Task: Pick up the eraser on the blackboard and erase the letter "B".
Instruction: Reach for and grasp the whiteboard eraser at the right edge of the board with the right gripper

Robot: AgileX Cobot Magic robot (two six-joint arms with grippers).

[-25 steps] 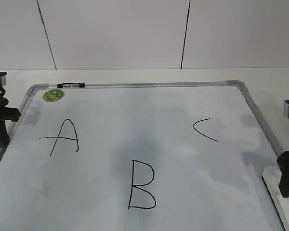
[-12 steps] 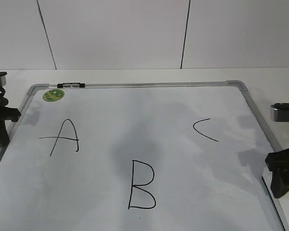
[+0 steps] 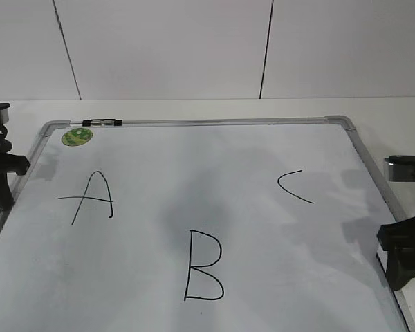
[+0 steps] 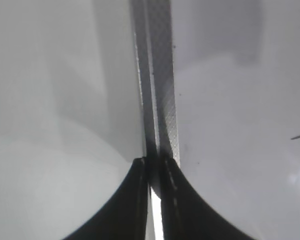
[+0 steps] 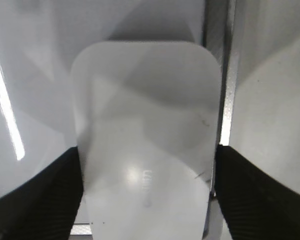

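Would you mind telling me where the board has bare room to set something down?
The blackboard is bare between the "A" and "C", above the letter "B". The lower right is crowded by the right gripper over the eraser.

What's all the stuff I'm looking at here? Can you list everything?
Blackboard: one, white with grey frame, flat on the table.
Letters: three, black; A left, B middle, C right.
Sticker: one, green, board's far left corner.
Eraser: one, white, at the board's right edge.
Table: one, white.
Left gripper: black, shut, over the left frame.
Right gripper: black, open, straddling the eraser.
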